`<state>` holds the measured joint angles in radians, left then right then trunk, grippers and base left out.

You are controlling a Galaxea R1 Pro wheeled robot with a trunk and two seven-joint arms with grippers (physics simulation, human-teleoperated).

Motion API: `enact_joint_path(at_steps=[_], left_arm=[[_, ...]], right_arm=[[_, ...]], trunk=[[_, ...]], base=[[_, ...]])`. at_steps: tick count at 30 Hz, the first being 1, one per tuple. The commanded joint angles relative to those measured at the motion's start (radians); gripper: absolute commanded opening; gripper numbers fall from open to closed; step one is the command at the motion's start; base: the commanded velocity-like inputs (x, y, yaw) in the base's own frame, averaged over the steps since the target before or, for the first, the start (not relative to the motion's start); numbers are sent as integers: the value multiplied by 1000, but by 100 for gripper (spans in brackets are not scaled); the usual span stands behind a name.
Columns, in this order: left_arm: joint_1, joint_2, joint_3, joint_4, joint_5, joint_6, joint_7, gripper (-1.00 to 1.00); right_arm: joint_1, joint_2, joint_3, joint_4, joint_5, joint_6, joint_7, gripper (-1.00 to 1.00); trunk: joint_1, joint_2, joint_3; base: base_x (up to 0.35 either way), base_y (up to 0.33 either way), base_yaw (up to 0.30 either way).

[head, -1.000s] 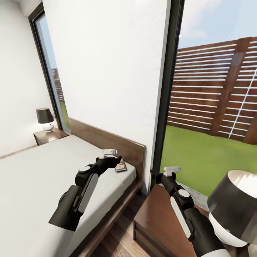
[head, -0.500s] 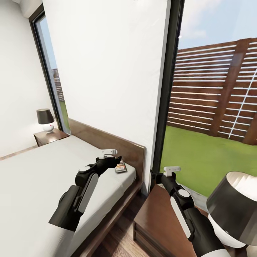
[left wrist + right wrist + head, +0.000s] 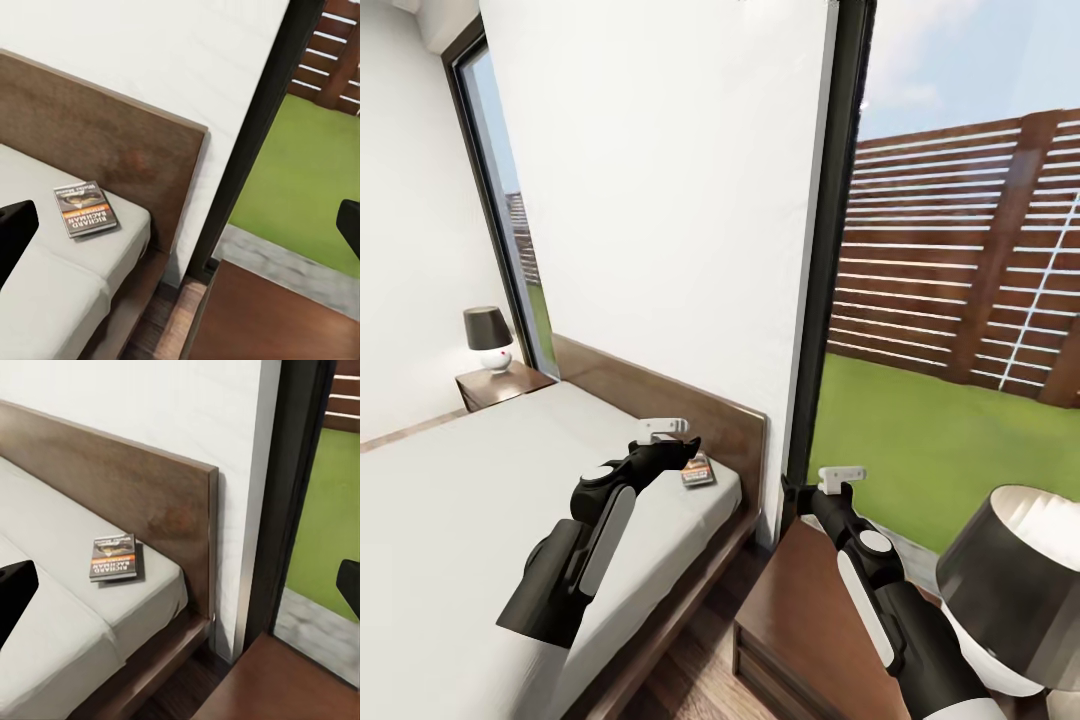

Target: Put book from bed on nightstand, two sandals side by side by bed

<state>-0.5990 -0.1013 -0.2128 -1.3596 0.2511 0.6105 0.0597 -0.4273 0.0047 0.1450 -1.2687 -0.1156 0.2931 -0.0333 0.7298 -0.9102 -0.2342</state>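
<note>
Book (image 3: 698, 468) on bed (image 3: 460, 480), far right corner by headboard.
Left tool (image 3: 666, 428) hovers just near of it, fingers apart, empty, ready to grasp; right tool (image 3: 842, 474) waits empty, open, over nightstand (image 3: 800, 610).

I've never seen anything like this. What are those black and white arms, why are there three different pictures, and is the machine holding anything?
It is a simulated wheeled robot with two arms. The large picture comes from a camera on its head; the other two come from cameras near each wrist, looking along the fingers. The left gripper hovers over the corner of the bed, near a small book lying flat on the mattress by the headboard. The right gripper is above a dark wooden nightstand with a lamp. Neither gripper holds anything; whether the fingers are open is hard to tell. A second nightstand stands across the bed.
</note>
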Motion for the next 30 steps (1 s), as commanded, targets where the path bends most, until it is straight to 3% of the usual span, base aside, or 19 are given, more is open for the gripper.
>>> enact_joint_path(at_steps=[1, 30], left_arm=[[-1, 0, 0, -1, 10, 5, 6, 100], [-1, 0, 0, -1, 10, 5, 6, 100]], right_arm=[[-1, 0, 1, -1, -10, 4, -4, 100], [-1, 0, 1, -1, -10, 4, -4, 100]], trunk=[[-4, 6, 2], [-115, 209, 93]], base=[[0, 0, 0], [0, 0, 0]])
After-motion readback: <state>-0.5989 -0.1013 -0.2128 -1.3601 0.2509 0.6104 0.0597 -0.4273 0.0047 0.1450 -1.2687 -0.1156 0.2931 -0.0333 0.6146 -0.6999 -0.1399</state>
